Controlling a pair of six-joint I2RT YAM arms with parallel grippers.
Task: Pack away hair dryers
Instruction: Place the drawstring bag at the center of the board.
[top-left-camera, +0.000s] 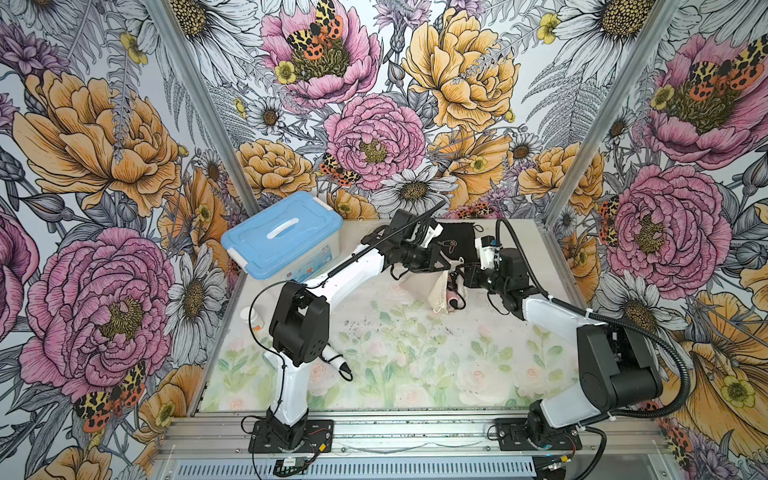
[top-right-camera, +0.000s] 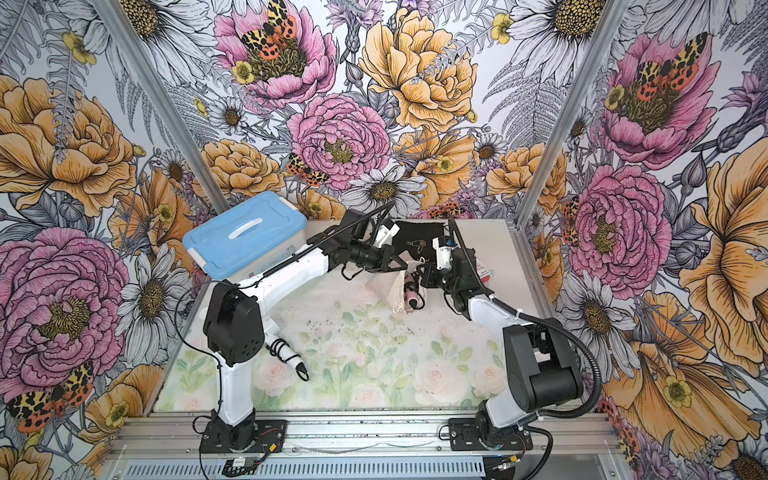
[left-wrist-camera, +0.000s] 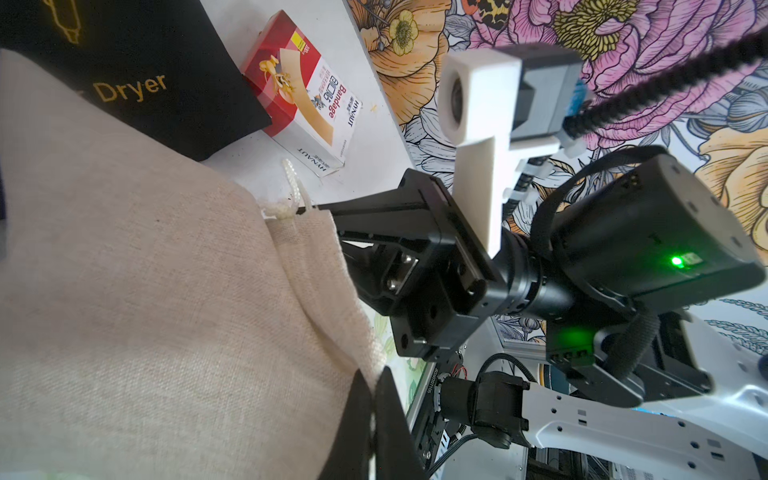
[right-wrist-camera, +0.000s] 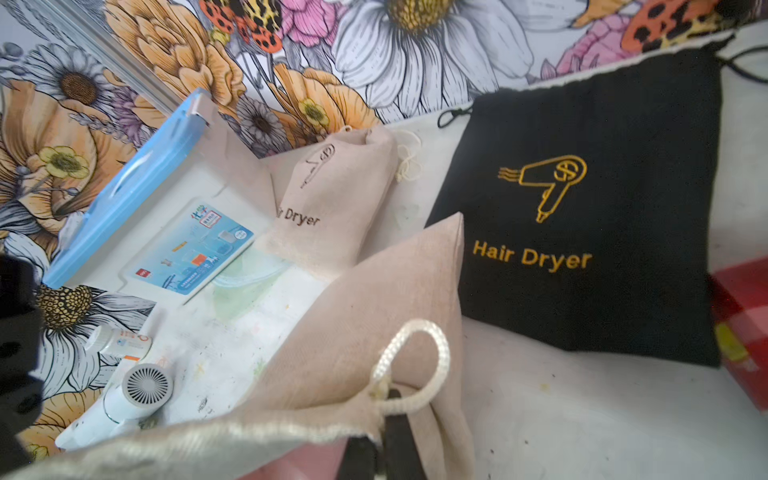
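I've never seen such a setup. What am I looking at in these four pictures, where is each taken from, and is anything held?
Two robot arms stand at the near edge of a table, each ending in a two-fingered gripper. Two pictures look down from two overhead cameras; two come from cameras on the arms' wrists. The left gripper and right gripper are both shut on the rim of a beige pouch, a pink hair dryer showing in its mouth. Also lying there: a white hair dryer, a black pouch, a second beige pouch, a blue-lidded box, a bandage box and a small bottle.
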